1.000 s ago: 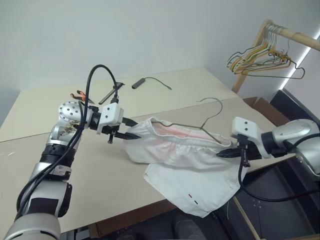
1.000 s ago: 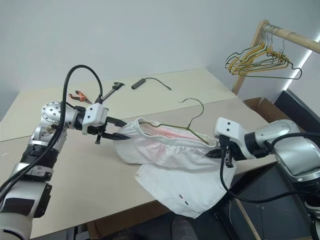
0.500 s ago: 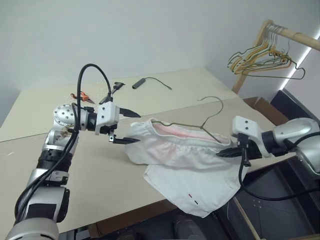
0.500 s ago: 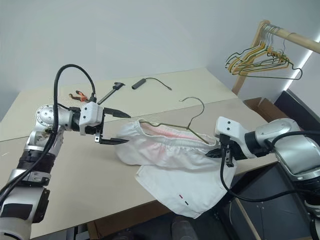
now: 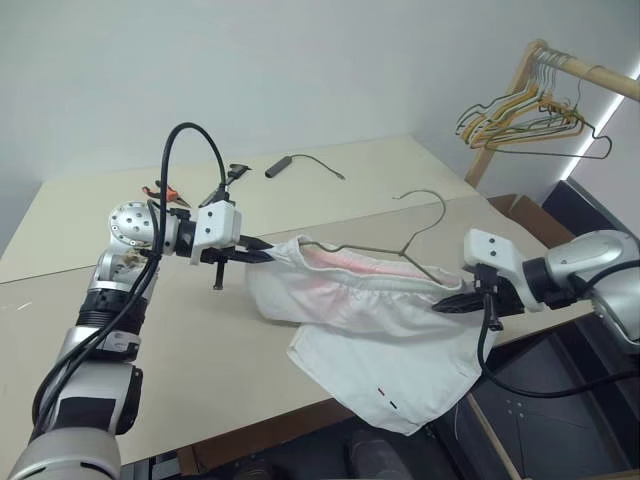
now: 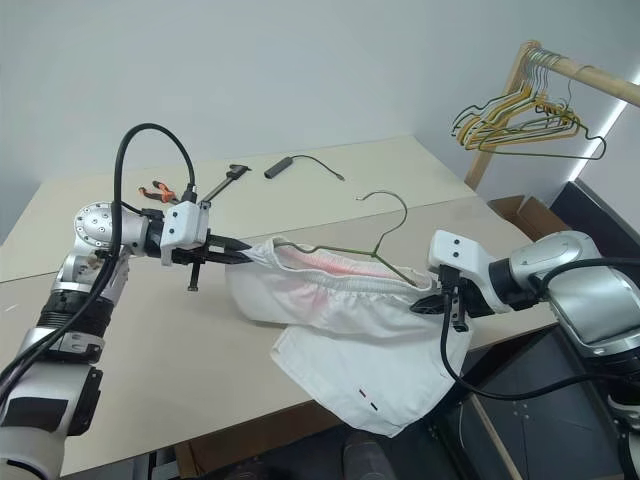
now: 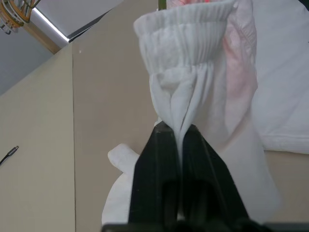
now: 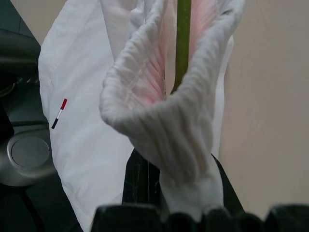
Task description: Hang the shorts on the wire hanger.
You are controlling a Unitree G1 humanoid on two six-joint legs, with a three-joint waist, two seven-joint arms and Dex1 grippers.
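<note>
Now my left tool (image 5: 262, 256) is clamped on the left end of the shorts' (image 5: 360, 310) waistband, and my right tool (image 5: 447, 306) pinches the right end. Stretched between them over the surface (image 5: 200, 340), the waistband has the wire hanger (image 5: 385, 250) inside it, hook poking up.

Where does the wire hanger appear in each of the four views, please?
Left eye view: wire hanger at centre, hook rising above the shorts.
Right eye view: centre, slightly further left.
Left wrist view: a sliver at the top edge.
Right wrist view: green wire inside the waistband.
Shared landmark: the pinkish waistband lining.
</note>
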